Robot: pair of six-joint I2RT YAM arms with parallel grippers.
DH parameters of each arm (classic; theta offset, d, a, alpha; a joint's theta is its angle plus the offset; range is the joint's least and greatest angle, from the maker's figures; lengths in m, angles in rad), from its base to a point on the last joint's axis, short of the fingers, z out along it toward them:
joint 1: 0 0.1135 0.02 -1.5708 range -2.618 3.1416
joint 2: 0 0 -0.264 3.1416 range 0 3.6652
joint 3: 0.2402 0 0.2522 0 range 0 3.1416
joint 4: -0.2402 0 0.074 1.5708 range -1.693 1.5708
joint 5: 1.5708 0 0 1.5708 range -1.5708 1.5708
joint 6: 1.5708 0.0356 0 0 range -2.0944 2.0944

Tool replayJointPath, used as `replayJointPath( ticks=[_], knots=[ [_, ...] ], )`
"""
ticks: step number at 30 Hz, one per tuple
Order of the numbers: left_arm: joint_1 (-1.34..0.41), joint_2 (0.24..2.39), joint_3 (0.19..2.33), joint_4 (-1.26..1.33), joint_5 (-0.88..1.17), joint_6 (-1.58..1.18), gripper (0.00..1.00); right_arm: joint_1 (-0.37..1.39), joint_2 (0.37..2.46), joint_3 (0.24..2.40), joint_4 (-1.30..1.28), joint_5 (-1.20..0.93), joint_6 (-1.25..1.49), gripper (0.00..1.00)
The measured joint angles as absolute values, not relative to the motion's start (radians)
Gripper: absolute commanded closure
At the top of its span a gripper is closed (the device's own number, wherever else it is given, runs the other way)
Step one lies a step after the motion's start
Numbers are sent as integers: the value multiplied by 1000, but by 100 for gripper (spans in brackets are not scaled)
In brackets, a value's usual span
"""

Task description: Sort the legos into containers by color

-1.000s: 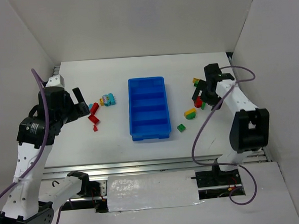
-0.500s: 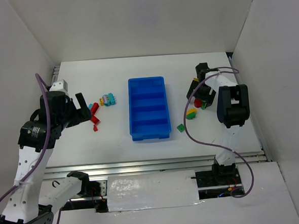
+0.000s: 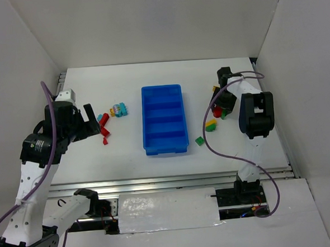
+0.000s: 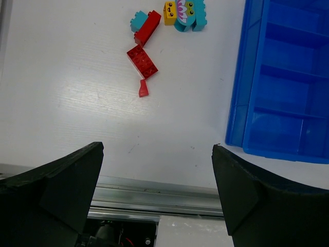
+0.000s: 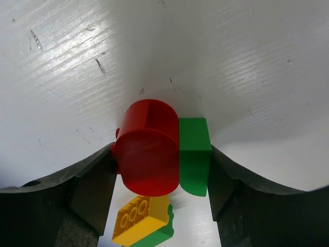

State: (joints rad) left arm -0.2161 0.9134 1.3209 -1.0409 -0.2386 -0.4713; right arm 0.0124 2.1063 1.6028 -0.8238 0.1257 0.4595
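The left arm (image 3: 37,148) rises at 9 o'clock, its elbow bent, and its wrist turns toward 3 o'clock. The left gripper (image 4: 157,159) hangs high with its 2 fingers spread wide. The right arm (image 3: 254,115) folds tightly at 2 o'clock, its forearm steep. The right gripper (image 5: 160,167) points straight down, its fingers partly apart; I can't tell whether they squeeze.

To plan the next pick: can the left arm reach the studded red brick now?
Probably yes: the left gripper is open and faces the studded red brick; only a small red piece lies on its near side.
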Motion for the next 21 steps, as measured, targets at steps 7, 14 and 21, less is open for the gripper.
replayJointPath(
  ticks=[7, 14, 21],
  knots=[
    [-216, 927, 1339, -1055, -229, -476, 0, 20, 2069, 1587, -820, 113, 451, 100],
    [-215, 1043, 1482, -1015, -36, -532, 1, 268, 1672, 1525, -786, 79, 411, 100],
    [-231, 1192, 1598, -888, 314, -660, 0, 638, 1158, 1351, -603, -233, 232, 100]
  ],
)
